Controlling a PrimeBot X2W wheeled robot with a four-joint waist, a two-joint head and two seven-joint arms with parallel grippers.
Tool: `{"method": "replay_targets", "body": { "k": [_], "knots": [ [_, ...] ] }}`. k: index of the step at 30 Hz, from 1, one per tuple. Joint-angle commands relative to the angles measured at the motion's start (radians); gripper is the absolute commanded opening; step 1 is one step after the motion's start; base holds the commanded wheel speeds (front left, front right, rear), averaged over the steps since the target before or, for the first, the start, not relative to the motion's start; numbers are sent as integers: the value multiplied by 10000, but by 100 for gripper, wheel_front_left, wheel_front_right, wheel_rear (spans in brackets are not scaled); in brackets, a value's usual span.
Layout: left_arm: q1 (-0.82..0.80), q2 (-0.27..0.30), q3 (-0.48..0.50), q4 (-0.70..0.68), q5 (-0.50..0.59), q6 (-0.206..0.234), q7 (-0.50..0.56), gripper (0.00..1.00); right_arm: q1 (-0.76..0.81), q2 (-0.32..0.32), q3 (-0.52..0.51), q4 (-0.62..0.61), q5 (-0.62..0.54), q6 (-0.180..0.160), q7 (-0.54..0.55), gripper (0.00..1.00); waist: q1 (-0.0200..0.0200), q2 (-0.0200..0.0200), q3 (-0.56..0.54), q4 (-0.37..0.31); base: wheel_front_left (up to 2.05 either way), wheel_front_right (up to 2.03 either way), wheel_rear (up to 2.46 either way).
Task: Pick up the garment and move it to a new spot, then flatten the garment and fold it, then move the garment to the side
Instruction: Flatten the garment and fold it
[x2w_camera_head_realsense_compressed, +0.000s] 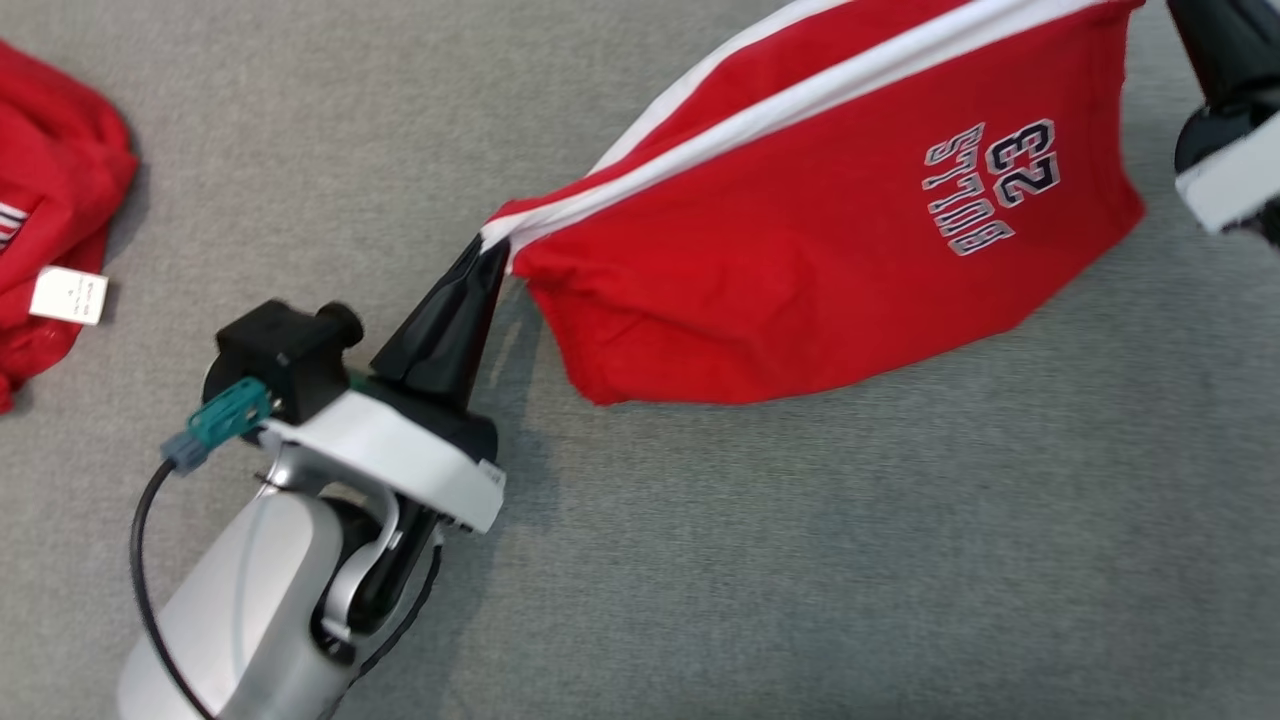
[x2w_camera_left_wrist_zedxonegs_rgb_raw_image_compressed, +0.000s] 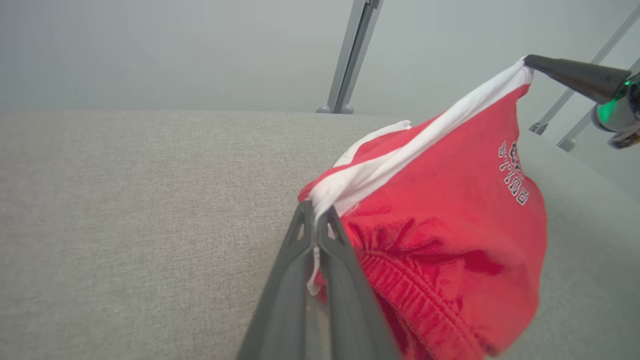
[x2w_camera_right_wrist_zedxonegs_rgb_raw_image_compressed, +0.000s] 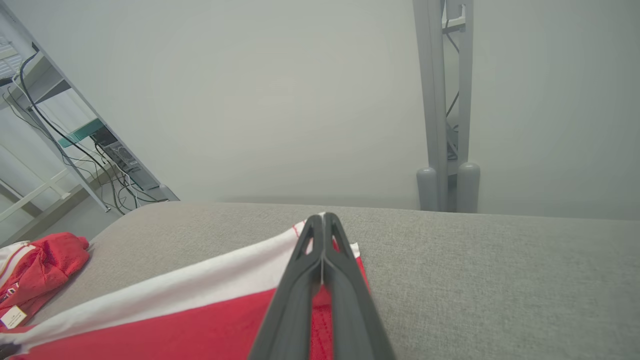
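Carrying step, seemingly: left end effector (x2w_camera_head_realsense_compressed: 488, 248) and right end effector (x2w_camera_right_wrist_zedxonegs_rgb_raw_image_compressed: 322, 218) each pinch the Bulls shorts (x2w_camera_head_realsense_compressed: 820, 260); next, lay them flat.

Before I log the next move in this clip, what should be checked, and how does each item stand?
1. Left gripper jaws shut on the white stripe of the red shorts: ok.
2. Right gripper jaws shut on the stripe's other end: ok.
3. Stripe edge taut between the two grippers: ok.
4. Lower edge of the shorts off the grey table: cannot tell.
5. Fabric flat, no bunching: not ok, gathered at the left jaws.
6. Second red garment apart from the shorts: ok.
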Motion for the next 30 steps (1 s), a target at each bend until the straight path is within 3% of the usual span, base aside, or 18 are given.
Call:
{"method": "replay_targets", "body": {
  "k": [1, 12, 13, 14, 15, 19, 23, 27, 30],
  "knots": [
    [-370, -128, -40, 297, -67, -169, -137, 0, -438, -110, 199, 518, 99, 1, -189, 0, 0, 0, 428, 462, 0, 0, 0],
    [-1774, -1087, -613, 2514, -98, -1055, -579, 0, -2323, -359, 2074, 3708, 571, 1, -1300, 0, 0, 0, 743, 1105, 0, 0, 0],
    [-1816, -1136, -632, 2647, -128, -1118, -620, 4, -2375, -347, 2229, 3866, 666, 1, -1415, 34, 0, 0, 728, 1103, 0, 0, 0],
    [-1849, -1160, -604, 2747, -144, -1108, -689, 34, -2410, -309, 2341, 3988, 773, 1, -1561, 85, 0, 0, 708, 1079, 0, 0, 0],
    [-1850, -1177, -582, 2846, -139, -1086, -764, 100, -2415, -297, 2425, 4102, 861, 1, -1749, 100, 0, 0, 661, 1047, 0, 0, 0],
    [-1715, -1218, -537, 3074, -87, -1008, -1043, 100, -2041, -241, 2690, 4223, 1176, 1, -2728, 100, 0, 0, 405, 841, 0, 0, 0],
    [-1419, -1050, -190, 2929, 21, -653, -1598, 100, -1495, -273, 2878, 3978, 1120, 1, -3975, 100, 0, 0, 59, 460, 0, 0, 0],
    [-1007, -797, 433, 2420, 303, -6, -2101, 100, -839, -208, 2598, 3704, 370, 1, -4615, 100, 0, 0, -247, -7, 0, 0, 0],
    [-602, -580, 974, 1885, 595, 343, -2268, 100, -327, 81, 1773, 3186, -623, 1, -4690, 100, 0, 0, -427, -343, 0, 0, 0]
  ]
}}
